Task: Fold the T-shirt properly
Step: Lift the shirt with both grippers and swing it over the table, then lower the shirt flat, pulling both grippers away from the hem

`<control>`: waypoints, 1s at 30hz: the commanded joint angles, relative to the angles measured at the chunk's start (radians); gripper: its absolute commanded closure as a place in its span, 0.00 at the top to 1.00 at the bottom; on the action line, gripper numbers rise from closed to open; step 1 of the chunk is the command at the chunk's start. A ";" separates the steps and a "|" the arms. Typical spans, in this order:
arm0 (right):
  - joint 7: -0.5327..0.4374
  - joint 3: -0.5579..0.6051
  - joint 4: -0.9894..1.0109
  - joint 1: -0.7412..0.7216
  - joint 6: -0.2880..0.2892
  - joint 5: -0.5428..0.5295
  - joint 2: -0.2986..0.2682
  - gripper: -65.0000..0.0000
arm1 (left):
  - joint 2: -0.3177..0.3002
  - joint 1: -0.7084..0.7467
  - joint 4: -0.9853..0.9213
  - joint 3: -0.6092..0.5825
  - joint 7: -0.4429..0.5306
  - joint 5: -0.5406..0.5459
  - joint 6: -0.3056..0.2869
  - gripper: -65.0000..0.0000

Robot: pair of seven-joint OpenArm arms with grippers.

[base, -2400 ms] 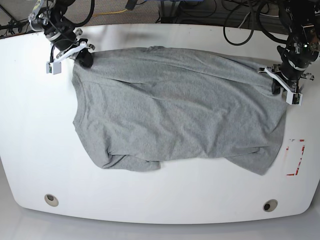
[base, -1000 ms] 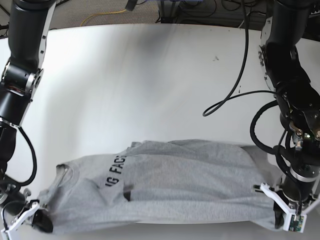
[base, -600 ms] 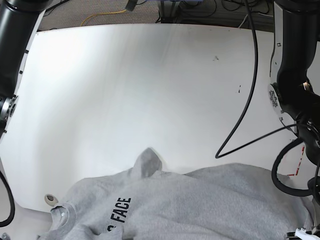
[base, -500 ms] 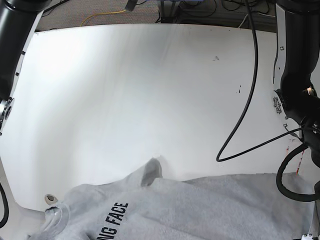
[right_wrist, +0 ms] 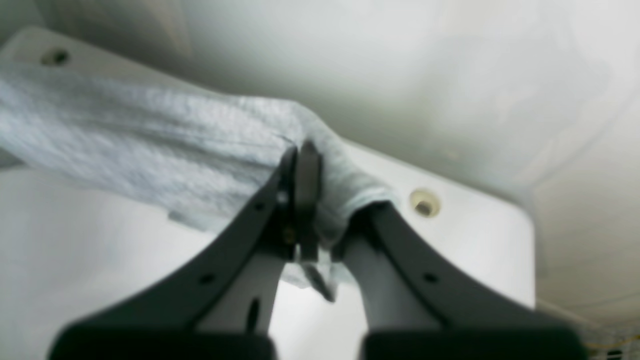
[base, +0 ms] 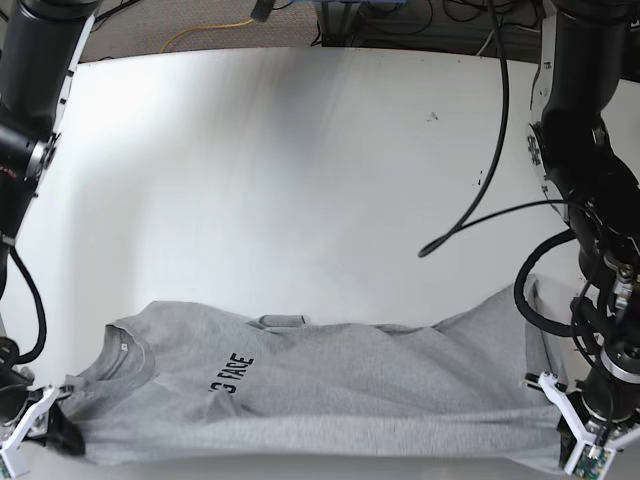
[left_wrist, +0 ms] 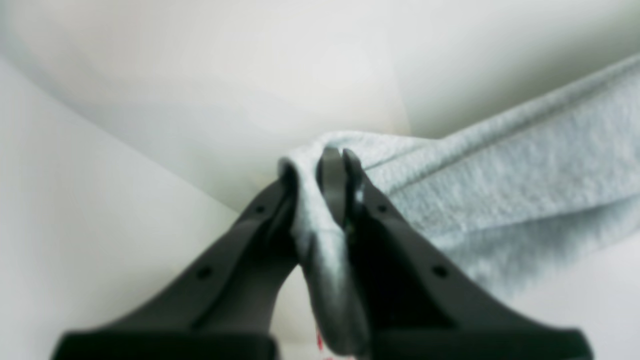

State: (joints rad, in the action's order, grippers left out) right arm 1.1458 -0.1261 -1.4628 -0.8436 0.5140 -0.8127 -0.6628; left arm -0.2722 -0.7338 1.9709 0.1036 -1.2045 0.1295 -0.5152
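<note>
The heather-grey T-shirt (base: pixel 350 390) is held stretched in the air over the table's near part, with its black lettering (base: pixel 230 375) facing up and its collar (base: pixel 130 345) at the left. My left gripper (base: pixel 562 440) is shut on the shirt's corner at the right. The left wrist view shows its tips (left_wrist: pixel 325 160) pinching grey cloth (left_wrist: pixel 500 180). My right gripper (base: pixel 62 432) is shut on the shirt's corner at the left by the shoulder. The right wrist view shows its tips (right_wrist: pixel 300 155) pinching the cloth (right_wrist: pixel 150 130).
The white table (base: pixel 300 180) spreads behind the shirt. A black cable (base: pixel 480 190) hangs over its right part. Two holes (right_wrist: pixel 424 202) mark the table's near corners. More cables lie beyond the far edge (base: pixel 440 20).
The shirt was first flat at the far side with its plain side up, then pulled near and raised toward the camera. Now it is lower and stretched out in the air, lettering up, both grippers still gripping.
</note>
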 commanded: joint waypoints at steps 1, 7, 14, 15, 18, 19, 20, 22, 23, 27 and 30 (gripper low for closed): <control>-0.034 -0.042 -0.055 0.056 0.002 -0.015 -0.013 0.00 | -0.012 0.044 0.023 0.006 0.005 -0.015 -0.023 0.00; -0.033 -0.191 -0.163 0.340 0.005 -0.015 0.024 0.00 | -0.012 0.234 0.043 0.020 -0.077 -0.014 -0.081 0.00; -0.013 -0.323 -0.272 0.610 0.005 -0.015 0.105 0.00 | 0.034 0.472 0.048 0.064 -0.079 -0.014 -0.155 0.00; -0.013 -0.353 -0.298 0.663 0.005 -0.015 0.120 0.00 | 0.037 0.517 0.048 0.084 -0.079 -0.014 -0.162 0.00; -0.013 -0.398 -0.352 0.778 0.007 -0.015 0.168 0.00 | 0.038 0.624 0.046 0.133 -0.074 -0.014 -0.178 0.00; -0.013 -0.406 -0.359 0.808 0.007 -0.015 0.183 0.00 | 0.038 0.656 0.044 0.133 -0.074 -0.014 -0.182 0.00; -0.013 -0.413 -0.365 0.843 0.007 -0.015 0.199 0.00 | 0.038 0.695 0.044 0.133 -0.074 -0.014 -0.183 0.00; -0.013 -0.433 -0.382 0.898 0.007 -0.015 0.226 0.00 | 0.040 0.756 0.048 0.135 -0.076 -0.012 -0.183 0.00; -0.013 -0.449 -0.401 0.941 0.007 -0.015 0.245 0.00 | 0.040 0.796 0.048 0.138 -0.076 -0.014 -0.183 0.00; -0.011 -0.488 -0.459 1.056 0.007 -0.015 0.305 0.00 | 0.044 0.925 0.046 0.187 -0.074 -0.015 -0.183 0.00; -0.011 -0.499 -0.485 1.134 0.007 -0.017 0.332 0.00 | 0.044 1.002 0.046 0.198 -0.074 -0.015 -0.183 0.00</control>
State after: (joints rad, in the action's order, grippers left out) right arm 1.1637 -0.6113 -1.9087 0.2581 0.5175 -0.8085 -0.3298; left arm -0.2138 0.2340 1.9991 0.2939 -1.2846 0.1234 -0.6971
